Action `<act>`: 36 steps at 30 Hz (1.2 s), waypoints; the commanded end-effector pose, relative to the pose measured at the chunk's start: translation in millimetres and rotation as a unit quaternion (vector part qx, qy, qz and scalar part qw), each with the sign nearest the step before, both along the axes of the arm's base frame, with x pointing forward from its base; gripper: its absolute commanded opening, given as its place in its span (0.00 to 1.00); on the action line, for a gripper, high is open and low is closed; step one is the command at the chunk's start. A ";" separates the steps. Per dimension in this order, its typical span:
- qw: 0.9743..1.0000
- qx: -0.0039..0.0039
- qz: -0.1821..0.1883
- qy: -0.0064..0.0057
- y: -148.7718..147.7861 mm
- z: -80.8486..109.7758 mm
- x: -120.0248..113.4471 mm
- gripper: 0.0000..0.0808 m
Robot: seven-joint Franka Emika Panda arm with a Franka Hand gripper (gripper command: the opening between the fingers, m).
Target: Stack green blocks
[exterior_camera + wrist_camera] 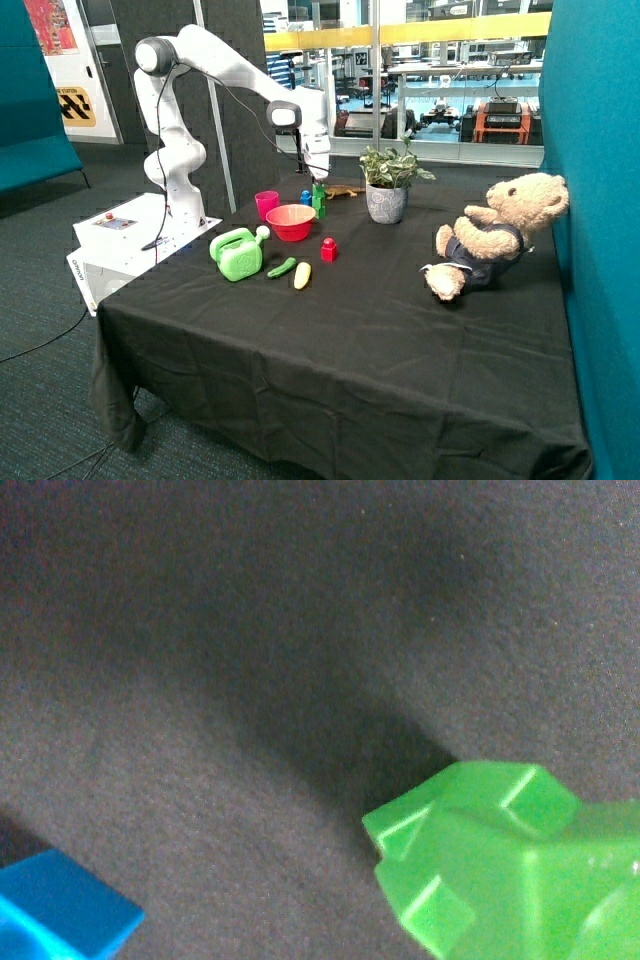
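The green blocks [319, 201] are seen stacked behind the red bowl [290, 222], under the pincer [317, 180]. Whether the pincer is clenched cannot be told.

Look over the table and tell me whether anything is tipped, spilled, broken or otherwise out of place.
Nothing stands out. The green blocks stand as one upright column behind the red bowl, under the gripper. The watering can, plant pot and red brick are upright, and the teddy bear sits leaning back.
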State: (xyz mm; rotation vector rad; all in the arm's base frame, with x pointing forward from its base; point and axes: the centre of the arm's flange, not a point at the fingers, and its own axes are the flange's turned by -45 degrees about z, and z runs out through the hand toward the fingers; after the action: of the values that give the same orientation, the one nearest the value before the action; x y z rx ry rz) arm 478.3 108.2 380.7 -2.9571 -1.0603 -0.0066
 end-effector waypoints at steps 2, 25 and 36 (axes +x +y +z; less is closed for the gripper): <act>1.000 -0.001 -0.003 0.002 -3.3 -5.0 0.3 1.00; 1.000 -0.001 0.004 0.002 5.0 -6.7 -2.0 1.00; 1.000 -0.001 0.006 0.002 4.7 -3.7 -0.5 1.00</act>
State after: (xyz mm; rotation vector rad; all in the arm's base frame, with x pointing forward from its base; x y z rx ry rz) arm 478.1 112.5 373.9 -2.9525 -1.0725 0.0063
